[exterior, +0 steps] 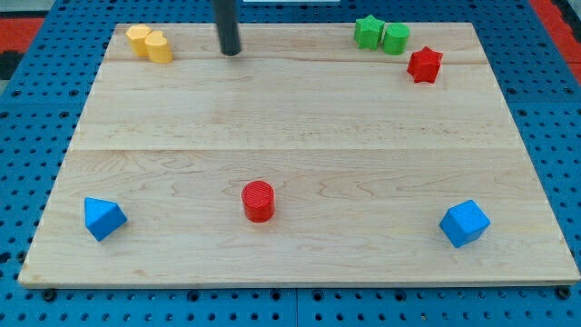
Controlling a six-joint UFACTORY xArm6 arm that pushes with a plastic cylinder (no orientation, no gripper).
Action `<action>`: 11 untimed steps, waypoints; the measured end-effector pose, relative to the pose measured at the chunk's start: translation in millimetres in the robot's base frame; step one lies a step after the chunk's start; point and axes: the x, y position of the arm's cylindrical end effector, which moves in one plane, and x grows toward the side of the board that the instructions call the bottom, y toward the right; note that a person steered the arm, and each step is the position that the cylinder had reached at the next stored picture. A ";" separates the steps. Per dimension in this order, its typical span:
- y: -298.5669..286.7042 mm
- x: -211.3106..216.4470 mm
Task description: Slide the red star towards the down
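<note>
Wooden board on blue pegboard: we count two yellow blocks, two green, two blue, one red cylinder, one red star at upper right. Our tip, touching nothing, stands well left of it.

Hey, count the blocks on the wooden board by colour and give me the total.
Yellow: 2, touching
Green: 2, touching
Red: 2, red star, red cylinder
Blue: 2
Total: 8
</note>
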 end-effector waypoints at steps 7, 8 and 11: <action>293.3 137.6; 389.0 96.2; 266.7 31.7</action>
